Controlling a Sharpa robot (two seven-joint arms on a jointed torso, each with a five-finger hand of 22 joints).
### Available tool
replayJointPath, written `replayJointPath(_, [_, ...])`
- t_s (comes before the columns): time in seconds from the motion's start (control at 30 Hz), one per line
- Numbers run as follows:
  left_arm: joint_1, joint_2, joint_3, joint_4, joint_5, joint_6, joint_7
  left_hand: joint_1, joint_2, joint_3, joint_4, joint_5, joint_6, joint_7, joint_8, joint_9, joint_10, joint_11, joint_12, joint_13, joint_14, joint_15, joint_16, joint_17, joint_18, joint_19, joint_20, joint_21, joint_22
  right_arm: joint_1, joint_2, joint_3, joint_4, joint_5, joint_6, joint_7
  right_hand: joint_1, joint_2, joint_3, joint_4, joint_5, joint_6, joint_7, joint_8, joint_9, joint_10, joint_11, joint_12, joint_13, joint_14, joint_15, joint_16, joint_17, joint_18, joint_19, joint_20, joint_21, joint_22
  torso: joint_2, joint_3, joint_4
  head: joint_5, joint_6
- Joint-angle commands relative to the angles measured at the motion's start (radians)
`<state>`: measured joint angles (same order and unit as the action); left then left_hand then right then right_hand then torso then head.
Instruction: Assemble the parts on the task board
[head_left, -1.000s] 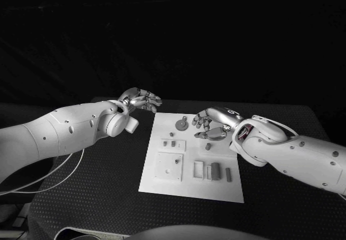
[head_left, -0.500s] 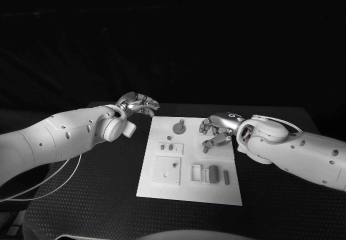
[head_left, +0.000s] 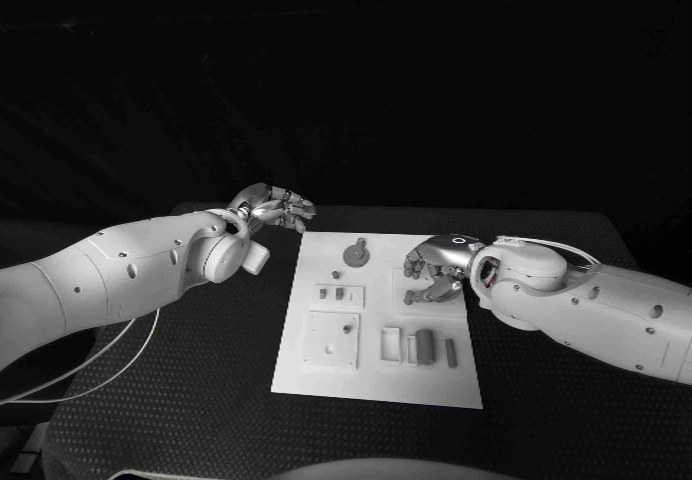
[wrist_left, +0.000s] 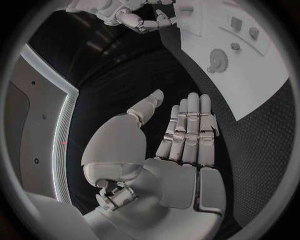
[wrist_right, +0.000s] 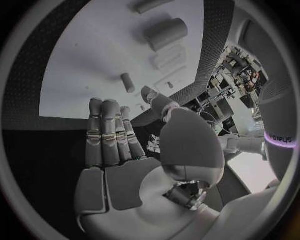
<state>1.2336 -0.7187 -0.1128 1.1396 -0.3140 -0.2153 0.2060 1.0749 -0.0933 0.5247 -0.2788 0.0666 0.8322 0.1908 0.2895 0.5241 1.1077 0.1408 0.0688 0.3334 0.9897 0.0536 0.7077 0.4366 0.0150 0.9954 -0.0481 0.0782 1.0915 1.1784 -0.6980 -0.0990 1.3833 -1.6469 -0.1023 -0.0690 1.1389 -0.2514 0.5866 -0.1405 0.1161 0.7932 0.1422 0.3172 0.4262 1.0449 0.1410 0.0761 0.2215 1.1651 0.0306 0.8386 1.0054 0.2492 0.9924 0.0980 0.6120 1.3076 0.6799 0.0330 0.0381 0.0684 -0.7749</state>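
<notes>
The white task board (head_left: 325, 375) lies in the middle of the black table. On it are a round grey part (head_left: 353, 257), two small pieces (head_left: 335, 294), a square block (head_left: 335, 340) and several upright grey blocks (head_left: 423, 347). My right hand (head_left: 433, 272) hovers over the board's right side with fingers bent and nothing in it. In the right wrist view a small grey peg (wrist_right: 127, 82) lies just past its fingertips (wrist_right: 103, 107). My left hand (head_left: 274, 208) hangs off the board's far left corner, part open and empty, with its fingers (wrist_left: 187, 125) together.
Black textured table (head_left: 173, 380) surrounds the board on all sides. A white cable (head_left: 108, 355) loops under my left arm. In the left wrist view the board (wrist_left: 250, 75) and my right hand (wrist_left: 140, 17) lie beyond the left hand.
My right hand has drawn in and down over the board's right side, closer to the small peg. My left hand has stayed near the far left corner.
</notes>
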Motion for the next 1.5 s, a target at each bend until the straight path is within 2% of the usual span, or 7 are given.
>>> replayJointPath(0.03, [0.001,0.003,0.001,0.001,0.006,0.012,0.013,-0.009,-0.001,-0.007,0.002,-0.001,-0.007,0.000,0.005,-0.001,-0.002,-0.002,0.003,-0.001,0.006,-0.002,-0.005,0.001,0.000,0.003,0.001,-0.004,-0.001,-0.003,0.006,-0.006,-0.007,-0.033,0.019,-0.002,0.013,0.007,-0.002,-0.002,0.004,0.004,0.008,0.008,0.002,0.006,0.002,0.005,0.003,-0.003,-0.001,0.010,-0.004,0.013,-0.005,-0.004,0.010,0.025,0.000,-0.0004,-0.0005,0.000,-0.001])
replayJointPath(0.17, [0.001,0.002,0.001,0.001,0.006,0.013,0.013,-0.009,0.000,-0.007,0.002,-0.001,-0.007,0.000,0.005,-0.002,-0.002,-0.002,0.003,-0.001,0.006,-0.002,-0.005,0.001,0.000,0.003,0.001,-0.005,-0.001,-0.006,0.020,-0.018,-0.020,-0.033,-0.002,0.009,0.028,0.033,-0.007,-0.023,0.004,0.018,0.024,0.018,0.004,0.032,-0.009,0.020,0.012,0.009,-0.011,0.031,-0.017,0.013,0.006,-0.010,0.024,0.024,0.000,0.0002,-0.0005,0.000,-0.001])
replayJointPath(0.43, [0.001,0.004,0.001,-0.001,0.006,0.013,0.012,-0.010,0.000,-0.007,0.002,-0.001,-0.008,0.000,0.005,-0.002,-0.002,-0.002,0.003,-0.001,0.006,-0.002,-0.006,0.002,0.000,0.004,0.001,-0.005,-0.001,-0.023,0.052,-0.030,-0.051,-0.034,-0.036,0.019,0.029,0.079,-0.016,-0.059,0.005,0.044,0.030,0.031,0.005,0.066,-0.022,0.036,0.023,0.028,-0.024,0.058,-0.043,0.013,0.022,-0.019,0.041,0.022,0.000,0.0000,0.0009,0.000,-0.006])
replayJointPath(0.9, [0.001,0.002,0.001,0.001,0.006,0.015,0.011,-0.011,0.001,-0.007,0.003,-0.001,-0.008,0.001,0.005,-0.002,-0.003,-0.002,0.003,-0.001,0.007,-0.002,-0.007,0.003,0.000,0.004,0.001,-0.005,-0.001,-0.033,0.064,-0.033,-0.078,-0.056,-0.038,0.024,0.041,0.188,-0.004,-0.148,0.007,0.112,0.010,0.056,0.007,0.136,-0.049,0.070,0.058,0.041,-0.049,0.090,-0.087,0.013,0.037,-0.027,0.055,0.021,0.000,0.0004,-0.0008,0.002,-0.013])
replayJointPath(1.33, [0.001,0.000,0.001,0.003,0.006,0.015,0.011,-0.011,0.001,-0.007,0.002,-0.001,-0.009,0.001,0.005,-0.002,-0.003,-0.002,0.003,-0.001,0.007,-0.002,-0.007,0.004,0.000,0.004,0.001,-0.005,-0.001,-0.039,0.070,-0.034,-0.074,-0.077,-0.078,0.019,0.064,0.221,0.004,-0.150,0.007,0.172,-0.012,0.078,0.016,0.186,-0.072,0.095,0.096,0.064,-0.072,0.129,-0.102,0.013,0.061,-0.040,0.078,0.023,0.000,0.0001,-0.0004,-0.002,-0.017])
replayJointPath(1.4, [0.001,0.000,0.001,0.003,0.006,0.015,0.011,-0.010,0.001,-0.007,0.002,-0.001,-0.009,0.001,0.005,-0.002,-0.003,-0.002,0.003,-0.001,0.007,-0.002,-0.007,0.005,0.000,0.004,0.001,-0.005,-0.001,-0.039,0.070,-0.034,-0.073,-0.084,-0.090,0.009,0.078,0.200,0.066,-0.129,0.013,0.184,-0.015,0.078,0.017,0.196,-0.076,0.099,0.105,0.070,-0.076,0.137,-0.107,0.013,0.072,-0.041,0.081,0.020,0.000,0.0001,-0.0004,-0.002,-0.017])
replayJointPath(1.5, [0.001,0.000,0.001,0.003,0.006,0.015,0.012,-0.010,0.001,-0.007,0.002,-0.001,-0.009,0.001,0.006,-0.002,-0.003,-0.002,0.003,-0.001,0.007,-0.002,-0.008,0.005,0.000,0.004,0.001,-0.005,-0.001,-0.039,0.067,-0.034,-0.071,-0.085,-0.105,0.000,0.071,0.194,0.095,-0.124,0.009,0.191,-0.018,0.079,0.018,0.201,-0.079,0.100,0.113,0.076,-0.079,0.144,-0.110,0.013,0.081,-0.044,0.086,0.021,0.000,-0.0007,-0.0004,-0.003,-0.017])
